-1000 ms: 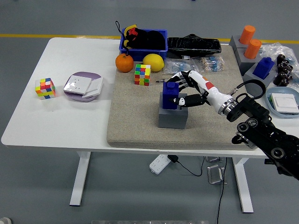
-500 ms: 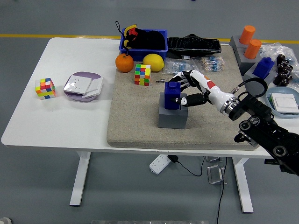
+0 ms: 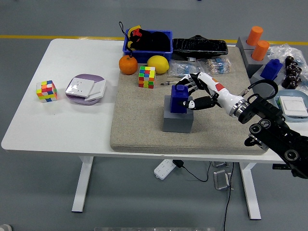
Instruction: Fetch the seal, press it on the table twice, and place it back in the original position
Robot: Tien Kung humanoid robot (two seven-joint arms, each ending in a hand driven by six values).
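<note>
The blue seal [image 3: 179, 98] stands upright on a grey block [image 3: 177, 119] in the middle of the beige mat [image 3: 139, 125]. My right hand [image 3: 190, 94] reaches in from the right and its fingers are curled around the seal's right side, thumb low and fingers near its top. The seal is resting on the block's top. My left arm is out of sight.
A Rubik's cube [image 3: 147, 77], an orange [image 3: 128, 65], a lemon [image 3: 158, 64] and a blue bin [image 3: 148, 44] lie behind the block. Another cube [image 3: 46, 91] and a purple-white box [image 3: 85, 88] sit left. Grey holders with orange cylinders [image 3: 258, 43] and a second blue seal [image 3: 273, 69] stand right.
The right hand has shifted the seal slightly right; the forearm has moved with it.
</note>
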